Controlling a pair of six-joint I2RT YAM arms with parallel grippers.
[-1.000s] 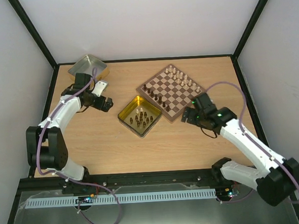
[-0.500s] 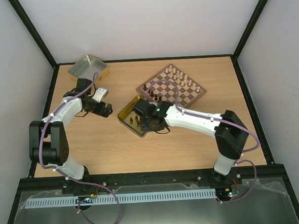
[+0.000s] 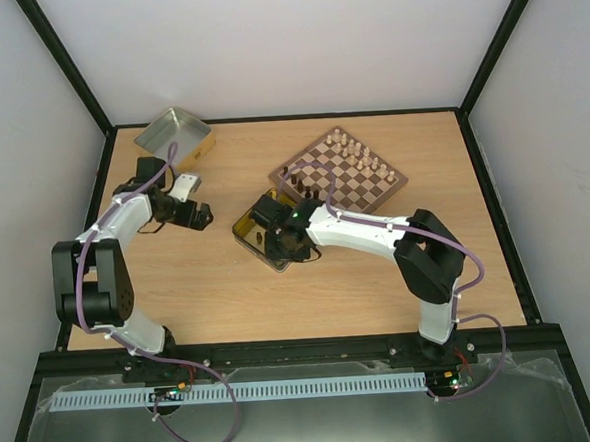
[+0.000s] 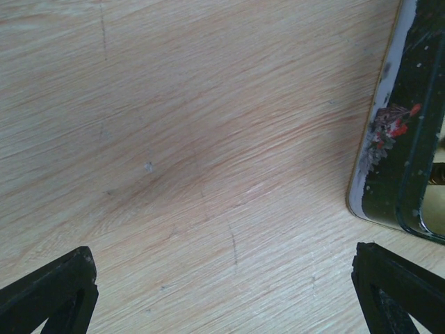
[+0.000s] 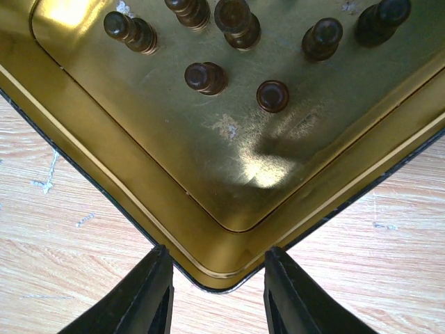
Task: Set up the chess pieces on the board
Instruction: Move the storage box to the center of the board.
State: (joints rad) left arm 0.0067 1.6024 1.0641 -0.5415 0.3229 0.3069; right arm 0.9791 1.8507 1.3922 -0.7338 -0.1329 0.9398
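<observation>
Right gripper (image 5: 217, 263): fingers half-spread, pinching nothing, poised over near corner of tin (image 5: 97, 167). Dark pieces (image 5: 272, 95) stand in tin; board (image 3: 358, 192) just beyond. Advice: centre on 1 piece, descend vertically, clear neighbours, close gently. Left gripper (image 4: 222, 254) spread wide, idle.

There is one board (image 3: 357, 177) and two tins: one gold tin (image 5: 229, 188) and one silver tin (image 3: 174, 133). Seven dark pieces (image 5: 205, 76) show in the gold tin from the right wrist view. The cream pieces (image 3: 361, 157) on the board are too small for a sure count. There are two pincers: the left pincer (image 4: 226, 289) and the right pincer (image 5: 217, 282).
</observation>
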